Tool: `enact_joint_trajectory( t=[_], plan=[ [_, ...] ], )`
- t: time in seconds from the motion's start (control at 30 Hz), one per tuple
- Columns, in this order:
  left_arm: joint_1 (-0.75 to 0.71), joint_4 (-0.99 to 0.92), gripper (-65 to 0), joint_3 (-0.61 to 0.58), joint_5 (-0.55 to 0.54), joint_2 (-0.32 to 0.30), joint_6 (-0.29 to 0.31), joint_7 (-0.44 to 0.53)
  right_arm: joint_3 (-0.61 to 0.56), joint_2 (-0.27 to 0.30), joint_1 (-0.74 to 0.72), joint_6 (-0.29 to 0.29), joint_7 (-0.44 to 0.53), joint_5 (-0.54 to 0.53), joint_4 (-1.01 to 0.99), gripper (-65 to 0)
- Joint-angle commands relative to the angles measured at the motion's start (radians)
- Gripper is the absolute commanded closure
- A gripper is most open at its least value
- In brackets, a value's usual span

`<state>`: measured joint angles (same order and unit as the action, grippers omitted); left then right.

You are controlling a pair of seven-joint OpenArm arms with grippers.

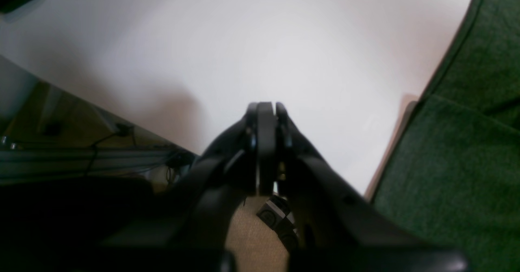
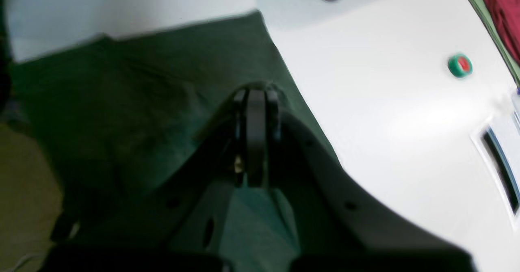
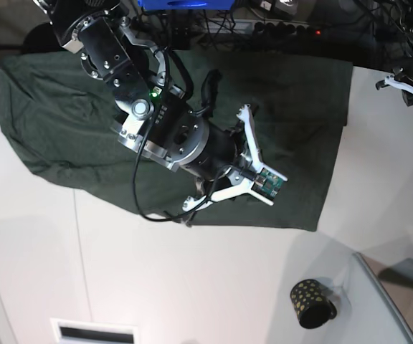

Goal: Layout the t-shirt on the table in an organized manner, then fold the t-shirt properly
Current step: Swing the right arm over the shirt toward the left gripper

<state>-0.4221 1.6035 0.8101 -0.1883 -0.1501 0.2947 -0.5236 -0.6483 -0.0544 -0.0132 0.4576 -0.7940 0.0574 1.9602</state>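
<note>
Base view shows the green t-shirt (image 3: 70,136) spread flat over the far part of the white worktop (image 3: 192,287), with its near edge uneven. Above the shirt hangs the right arm's fingers (image 2: 256,95), pressed tight together on a pinch of its cloth. Over at the side, the left arm's fingers (image 1: 266,107) are also closed but empty, over bare worktop just beside the shirt's edge. A small black cup (image 3: 311,302) with gold dots lies near the front edge, well apart from the shirt
</note>
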Motion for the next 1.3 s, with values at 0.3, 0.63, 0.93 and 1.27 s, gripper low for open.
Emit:
enact_joint_trajectory(
  t=[0.3, 0.63, 0.93, 1.27],
  plan=[
    [-0.002, 0.016, 0.0, 0.009, -0.007, -0.015, -0.002, 0.021, -0.121, -0.020, 0.109, 0.002, 0.025, -0.009, -0.029, -0.2],
    [-0.001, 0.016, 0.0, 0.002, -0.007, -0.015, -0.002, 0.021, -0.113, -0.011, 0.203, 0.000, 0.144, -0.004, -0.204, -0.3],
    [-0.005, 0.016, 0.0, 0.007, -0.006, -0.015, -0.002, 0.021, -0.113, 0.004, 0.204, 0.000, 0.153, -0.009, -0.223, -0.3],
    [-0.005, 0.024, 0.0, 0.007, 0.143, -0.007, -0.002, 0.027, -0.118, -0.074, 0.068, 0.000, 0.153, -0.009, -0.209, -0.2]
  ],
)
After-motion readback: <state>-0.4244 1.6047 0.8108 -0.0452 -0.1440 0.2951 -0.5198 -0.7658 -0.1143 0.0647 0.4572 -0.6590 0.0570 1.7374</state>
